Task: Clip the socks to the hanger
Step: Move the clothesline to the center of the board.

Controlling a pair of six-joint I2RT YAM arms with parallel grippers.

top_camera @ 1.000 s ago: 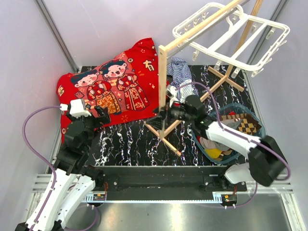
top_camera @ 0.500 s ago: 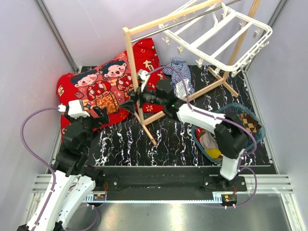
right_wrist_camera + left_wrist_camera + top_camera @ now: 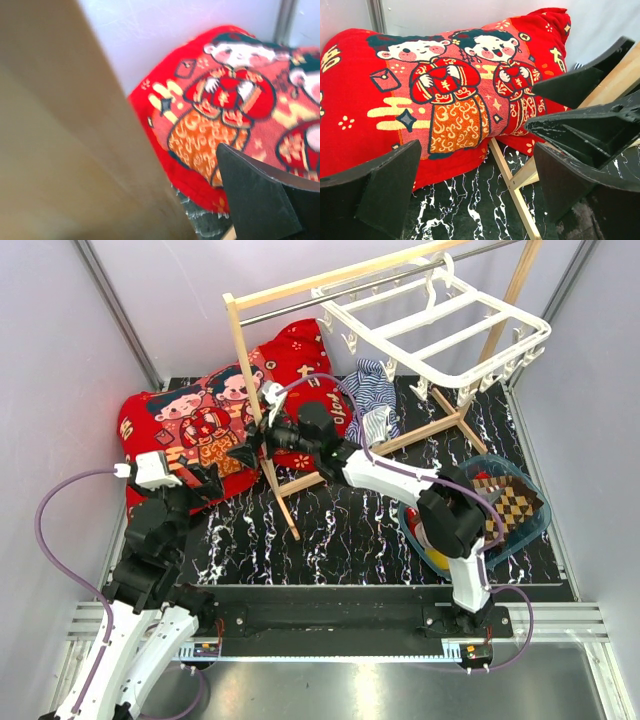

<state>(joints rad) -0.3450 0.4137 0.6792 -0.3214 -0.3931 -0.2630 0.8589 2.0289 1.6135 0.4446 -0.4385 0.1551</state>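
The white grid hanger (image 3: 432,332) hangs by its hook from the top bar of a light wooden rack (image 3: 248,370) at the back. A diamond-checkered sock (image 3: 510,502) lies with other socks in the blue basket (image 3: 541,514) on the right. My right gripper (image 3: 252,447) is stretched far left and stands open, with the rack's upright post between its fingers. In the right wrist view that post (image 3: 75,125) fills the left side and only one finger (image 3: 255,200) shows. My left gripper (image 3: 475,200) is open and empty, high over the marble, just left of the rack's foot (image 3: 520,195).
A red cushion with cartoon figures (image 3: 200,420) lies at the back left, right behind both grippers. A blue-and-white striped cloth (image 3: 375,400) lies under the hanger. The rack's crossed wooden feet (image 3: 440,425) spread over the black marble table (image 3: 340,530). Grey walls close in on both sides.
My right arm has swung left across the table, and the wooden rack with the hanger has shifted left with it. The left arm has barely moved.
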